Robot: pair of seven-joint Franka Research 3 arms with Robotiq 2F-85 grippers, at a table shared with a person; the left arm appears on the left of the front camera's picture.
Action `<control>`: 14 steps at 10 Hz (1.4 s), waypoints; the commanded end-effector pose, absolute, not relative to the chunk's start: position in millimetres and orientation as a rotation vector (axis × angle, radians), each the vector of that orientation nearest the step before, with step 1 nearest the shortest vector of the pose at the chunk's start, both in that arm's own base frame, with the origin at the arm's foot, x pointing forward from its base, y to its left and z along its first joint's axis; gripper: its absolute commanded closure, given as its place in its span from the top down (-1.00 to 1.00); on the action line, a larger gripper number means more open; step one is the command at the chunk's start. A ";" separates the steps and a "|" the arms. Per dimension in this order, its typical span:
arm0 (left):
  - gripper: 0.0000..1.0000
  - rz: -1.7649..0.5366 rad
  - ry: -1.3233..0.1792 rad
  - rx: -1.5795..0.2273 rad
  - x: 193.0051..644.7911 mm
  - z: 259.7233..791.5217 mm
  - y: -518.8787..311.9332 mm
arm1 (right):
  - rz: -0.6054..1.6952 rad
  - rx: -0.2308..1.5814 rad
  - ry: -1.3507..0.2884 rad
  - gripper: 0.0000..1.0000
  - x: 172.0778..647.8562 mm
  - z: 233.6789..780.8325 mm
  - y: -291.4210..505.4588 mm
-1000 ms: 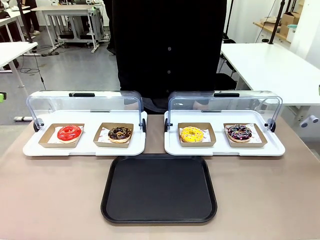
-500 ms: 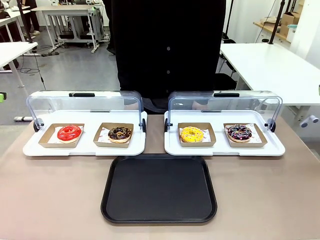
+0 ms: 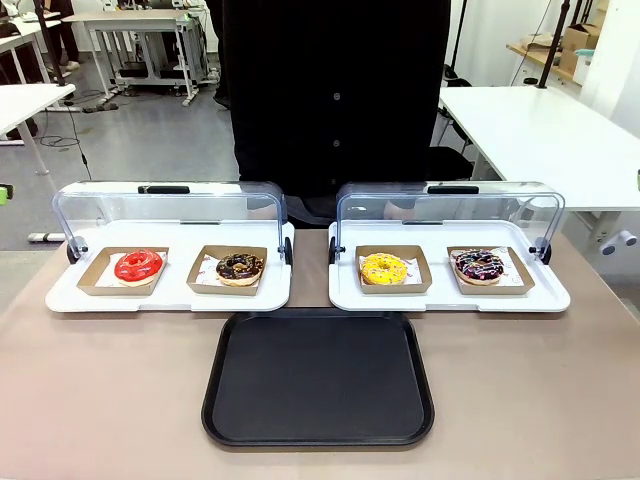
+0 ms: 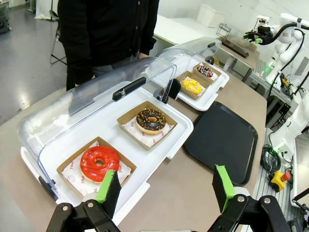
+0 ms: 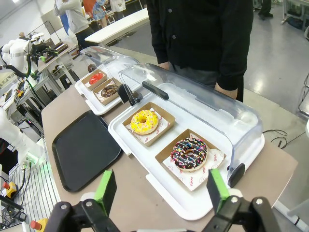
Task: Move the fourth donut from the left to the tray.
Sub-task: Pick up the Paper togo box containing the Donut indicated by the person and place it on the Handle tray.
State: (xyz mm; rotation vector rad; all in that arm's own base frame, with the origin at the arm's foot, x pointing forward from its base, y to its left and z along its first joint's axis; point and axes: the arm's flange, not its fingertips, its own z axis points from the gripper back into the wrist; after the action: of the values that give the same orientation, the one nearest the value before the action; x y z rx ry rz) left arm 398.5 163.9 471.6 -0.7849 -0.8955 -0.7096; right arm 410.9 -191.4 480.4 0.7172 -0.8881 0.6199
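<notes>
Fingers [image 5: 105,190] on the right stand spread, fourth donut [image 5: 189,153] ahead between them.

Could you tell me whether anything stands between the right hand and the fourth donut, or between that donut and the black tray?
Nothing visible does. The open right hand faces the fourth donut directly; the clear lid is raised behind it. Toward the black tray lies only the white display tray's low rim.
</notes>
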 end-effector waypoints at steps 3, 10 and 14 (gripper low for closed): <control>1.00 -0.714 -0.922 -0.798 401.5 473.2 164.0 | 0.634 0.725 -0.920 1.00 413.9 481.1 -191.5; 1.00 -0.714 -0.922 -0.798 401.5 473.2 164.0 | 0.634 0.725 -0.920 1.00 413.9 481.1 -191.5; 1.00 -0.714 -0.922 -0.798 401.5 473.2 164.0 | 0.634 0.725 -0.920 1.00 413.9 481.1 -191.5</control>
State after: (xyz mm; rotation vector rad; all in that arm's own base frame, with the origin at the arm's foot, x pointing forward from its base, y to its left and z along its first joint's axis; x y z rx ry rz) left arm 398.4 164.1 471.6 -0.7846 -0.8957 -0.7092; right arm 410.9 -191.3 480.4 0.7175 -0.8880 0.6200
